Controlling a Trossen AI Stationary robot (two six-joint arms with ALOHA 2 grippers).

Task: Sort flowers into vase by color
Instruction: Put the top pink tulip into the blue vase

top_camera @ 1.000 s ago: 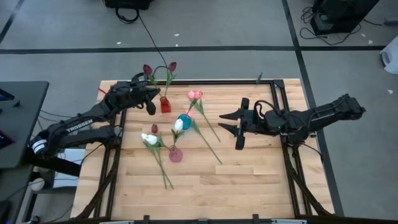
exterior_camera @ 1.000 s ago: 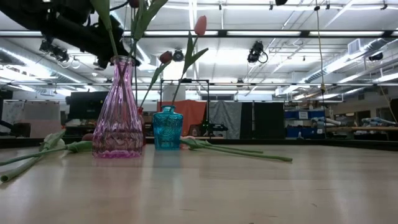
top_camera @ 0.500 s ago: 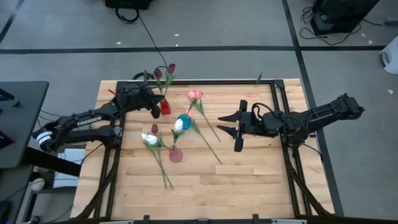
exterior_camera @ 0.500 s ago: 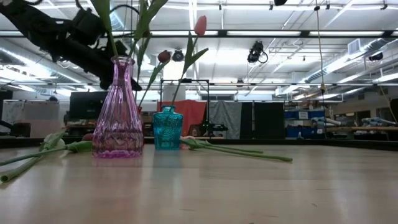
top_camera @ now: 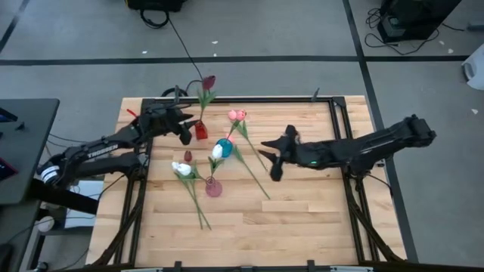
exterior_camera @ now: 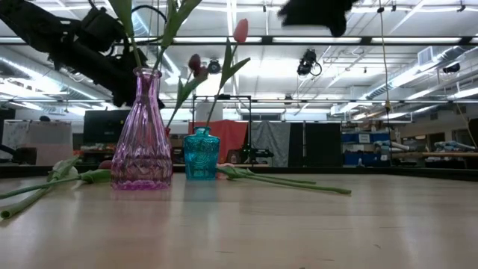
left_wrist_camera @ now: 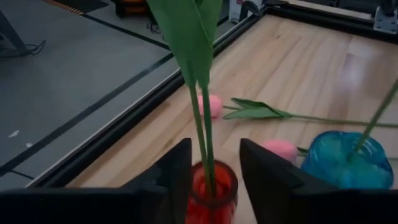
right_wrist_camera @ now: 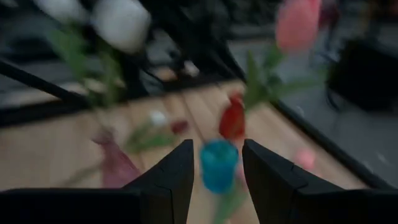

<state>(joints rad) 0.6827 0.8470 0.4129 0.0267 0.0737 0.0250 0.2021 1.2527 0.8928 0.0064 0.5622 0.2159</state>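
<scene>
step: maroon tulips (top_camera: 206,85) in red vase (left_wrist_camera: 210,193) | left gripper (left_wrist_camera: 211,163) spread, releasing | next: right gripper (top_camera: 274,156), spread, takes pink tulips (top_camera: 237,115)

Three vases (top_camera: 214,187), red, blue and pink, and about eight tulips (top_camera: 237,115)

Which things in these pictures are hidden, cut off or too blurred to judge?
- Low view: red vase hidden behind the pink vase.
- Low view: right pincer cut by the top edge.
- Right wrist view: motion blur hides detail of the blue vase.
- Left wrist view: maroon tulip's stem leaves the top edge, bud unseen.
</scene>
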